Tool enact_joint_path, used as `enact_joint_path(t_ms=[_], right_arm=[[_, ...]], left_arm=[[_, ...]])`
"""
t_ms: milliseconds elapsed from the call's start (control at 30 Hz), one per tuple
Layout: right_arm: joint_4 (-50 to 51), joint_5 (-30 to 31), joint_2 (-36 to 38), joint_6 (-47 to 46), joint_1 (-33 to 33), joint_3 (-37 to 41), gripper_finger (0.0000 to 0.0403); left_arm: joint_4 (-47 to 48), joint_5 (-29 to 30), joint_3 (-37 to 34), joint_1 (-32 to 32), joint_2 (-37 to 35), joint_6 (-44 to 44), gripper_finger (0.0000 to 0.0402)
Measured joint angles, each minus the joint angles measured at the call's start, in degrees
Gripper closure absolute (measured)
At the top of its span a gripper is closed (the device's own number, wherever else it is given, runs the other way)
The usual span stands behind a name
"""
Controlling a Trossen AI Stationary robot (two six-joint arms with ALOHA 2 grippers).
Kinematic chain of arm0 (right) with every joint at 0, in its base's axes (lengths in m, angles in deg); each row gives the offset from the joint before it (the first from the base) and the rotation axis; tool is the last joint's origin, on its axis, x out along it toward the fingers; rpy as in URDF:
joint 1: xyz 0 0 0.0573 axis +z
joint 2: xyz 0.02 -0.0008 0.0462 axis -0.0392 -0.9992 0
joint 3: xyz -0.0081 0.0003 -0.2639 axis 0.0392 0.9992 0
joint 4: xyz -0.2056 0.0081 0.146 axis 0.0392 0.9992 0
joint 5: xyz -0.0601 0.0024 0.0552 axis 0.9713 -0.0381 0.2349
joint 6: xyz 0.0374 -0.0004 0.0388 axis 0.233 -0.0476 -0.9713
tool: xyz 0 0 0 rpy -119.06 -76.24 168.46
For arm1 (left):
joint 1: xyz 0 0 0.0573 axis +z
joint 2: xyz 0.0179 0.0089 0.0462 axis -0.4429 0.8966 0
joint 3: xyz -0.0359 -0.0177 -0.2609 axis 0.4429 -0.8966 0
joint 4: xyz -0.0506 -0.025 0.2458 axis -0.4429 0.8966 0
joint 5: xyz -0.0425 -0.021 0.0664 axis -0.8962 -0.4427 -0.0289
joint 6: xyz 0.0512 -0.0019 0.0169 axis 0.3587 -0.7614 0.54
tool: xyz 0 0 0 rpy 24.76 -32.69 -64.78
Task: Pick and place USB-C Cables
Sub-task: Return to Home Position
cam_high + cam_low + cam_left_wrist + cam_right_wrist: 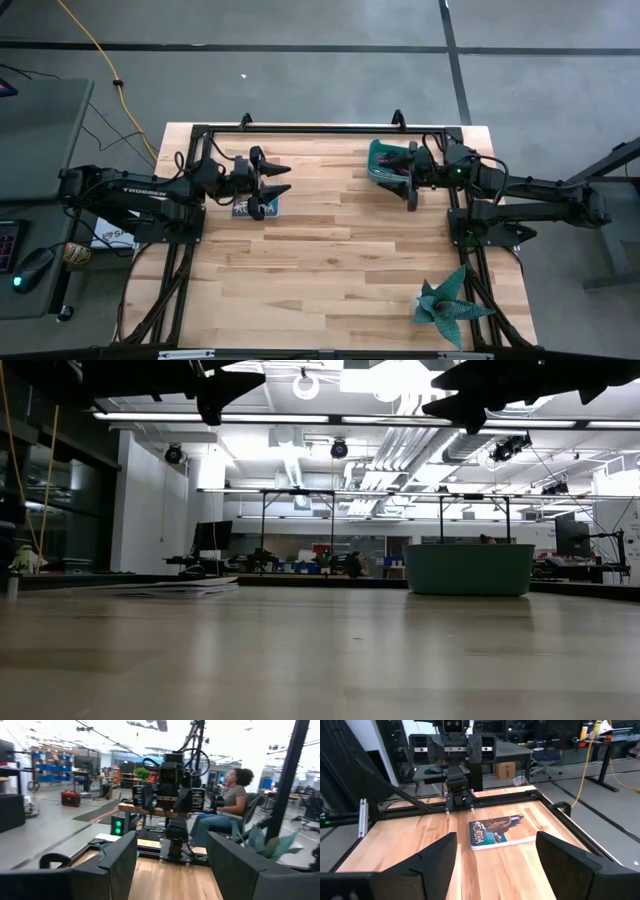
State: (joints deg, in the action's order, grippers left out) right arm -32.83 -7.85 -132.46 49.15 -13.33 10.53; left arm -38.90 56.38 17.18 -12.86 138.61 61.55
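Note:
No USB-C cable shows plainly in any view. My left gripper hangs open above the table, beside a book that lies flat, and its fingertips point toward the right arm. In the left wrist view my left gripper has nothing between its spread fingers. My right gripper is open and hovers over the near edge of a green bin, covering much of the bin's inside. The right wrist view shows my right gripper empty, looking across at the book. Both grippers hang high in the low view.
The green bin stands on the table's far right part. A spiky green plant ornament sits near the right near corner. A black frame runs along the table's far edge and sides. A seated person shows beyond the table.

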Motion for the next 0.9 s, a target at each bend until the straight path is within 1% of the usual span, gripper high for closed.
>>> enact_joint_path(t_ms=[133,500,600,667,733,900], right_arm=[[0.2,-0.9,0.0,0.8,0.0,0.0,0.0139],[0.2,-0.8,0.0,1.2,0.0,0.0,0.0139],[0.2,-0.5,0.0,1.1,0.0,0.0,0.015],[0.2,-0.5,0.0,1.2,0.0,0.0,0.0169],[0.4,-0.5,0.0,1.2,0.0,0.0,0.0198],[1.3,-0.4,0.0,1.8,-0.1,0.0,0.0305]], left_arm=[[0.0,-0.4,0.0,0.0,0.0,0.2,0.0186],[0.0,-0.2,0.0,0.0,0.0,0.7,0.0186],[0.0,-0.2,0.0,0.0,0.0,0.8,0.0186],[0.0,-0.1,0.0,0.0,0.0,0.9,0.0186],[0.0,-0.1,0.0,0.0,0.0,0.9,0.0186],[0.0,-0.1,0.0,0.0,0.0,0.9,0.0186]])
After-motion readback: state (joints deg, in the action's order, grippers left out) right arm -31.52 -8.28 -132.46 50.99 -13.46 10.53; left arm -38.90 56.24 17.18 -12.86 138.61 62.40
